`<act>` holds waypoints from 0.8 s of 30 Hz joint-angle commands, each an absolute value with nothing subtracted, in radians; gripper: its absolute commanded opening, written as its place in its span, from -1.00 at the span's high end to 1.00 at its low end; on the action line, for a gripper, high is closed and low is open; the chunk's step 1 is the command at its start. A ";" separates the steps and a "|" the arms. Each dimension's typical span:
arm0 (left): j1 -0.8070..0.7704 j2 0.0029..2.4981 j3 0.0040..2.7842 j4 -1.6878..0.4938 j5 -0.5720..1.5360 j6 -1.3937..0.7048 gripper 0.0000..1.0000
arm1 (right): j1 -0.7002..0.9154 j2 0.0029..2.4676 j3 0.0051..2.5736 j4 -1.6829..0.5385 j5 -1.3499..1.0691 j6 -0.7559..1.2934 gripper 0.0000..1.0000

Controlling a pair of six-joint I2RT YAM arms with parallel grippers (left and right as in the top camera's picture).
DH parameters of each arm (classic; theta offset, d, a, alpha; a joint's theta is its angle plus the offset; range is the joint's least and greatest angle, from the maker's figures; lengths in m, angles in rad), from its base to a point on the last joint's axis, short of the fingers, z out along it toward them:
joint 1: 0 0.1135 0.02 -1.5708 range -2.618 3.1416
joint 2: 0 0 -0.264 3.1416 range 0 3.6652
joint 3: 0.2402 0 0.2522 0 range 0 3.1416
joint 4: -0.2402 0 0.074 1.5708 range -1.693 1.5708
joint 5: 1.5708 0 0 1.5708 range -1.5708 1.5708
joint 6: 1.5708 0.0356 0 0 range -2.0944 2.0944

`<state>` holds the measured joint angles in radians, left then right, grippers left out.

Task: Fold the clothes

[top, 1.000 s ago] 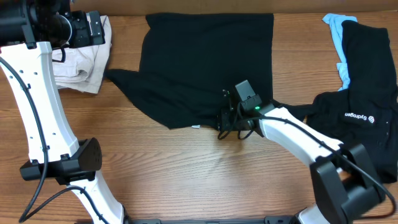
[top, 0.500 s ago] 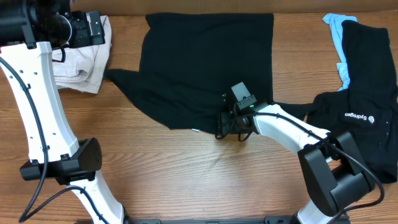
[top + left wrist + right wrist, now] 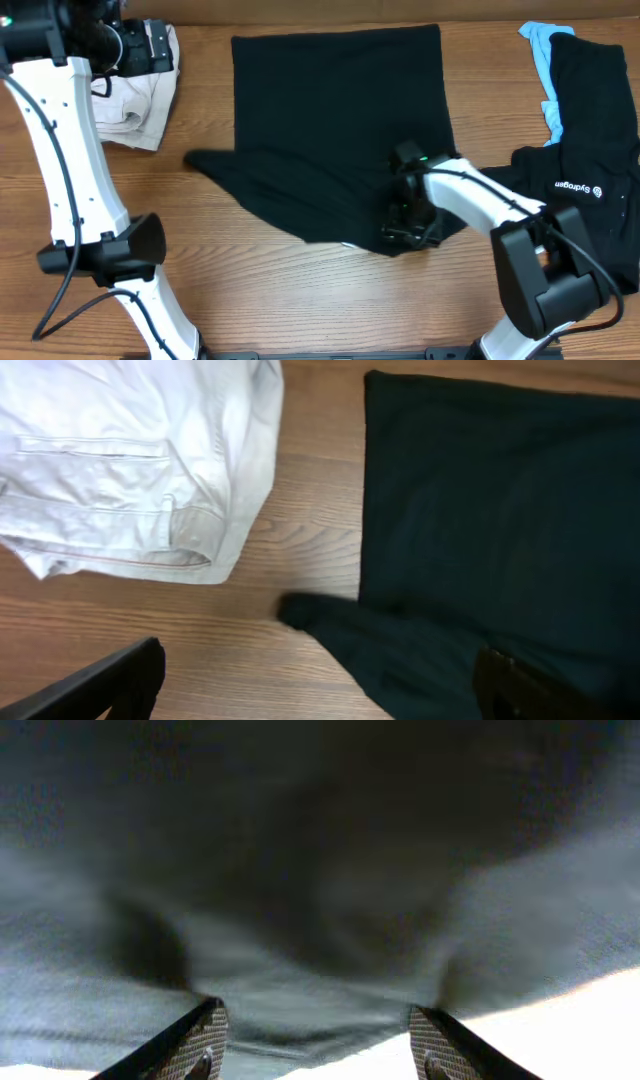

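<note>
A plain black T-shirt lies spread across the middle of the table, one sleeve sticking out to the left. My right gripper sits at its near hem. In the right wrist view the right gripper has its jaws apart, with the dark fabric lying loose between the pads. A second black T-shirt with white logo text is heaped at the right, a light-blue piece behind it. My left gripper hangs open high over the back left corner. From the left wrist, the left gripper frames bare wood and the sleeve tip.
A pale beige folded garment lies at the back left, close to the shirt's left edge, and fills the upper left of the left wrist view. Bare wooden table runs along the front.
My right gripper has moved toward the front and a little right, dragging the hem with it. Its jaws have widened. The shirt body now lies squarer and the sleeve has shifted.
</note>
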<state>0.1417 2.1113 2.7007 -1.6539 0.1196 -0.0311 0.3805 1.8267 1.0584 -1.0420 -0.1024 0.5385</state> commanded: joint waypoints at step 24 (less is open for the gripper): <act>-0.150 2.630 2.697 -1.098 0.131 0.242 -0.97 | 0.247 1.203 1.047 -1.141 -0.162 0.471 -0.48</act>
<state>-0.1165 2.5668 2.6987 -1.1122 0.1230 0.1631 0.2440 1.2400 1.0451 -1.1564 -0.1509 0.4995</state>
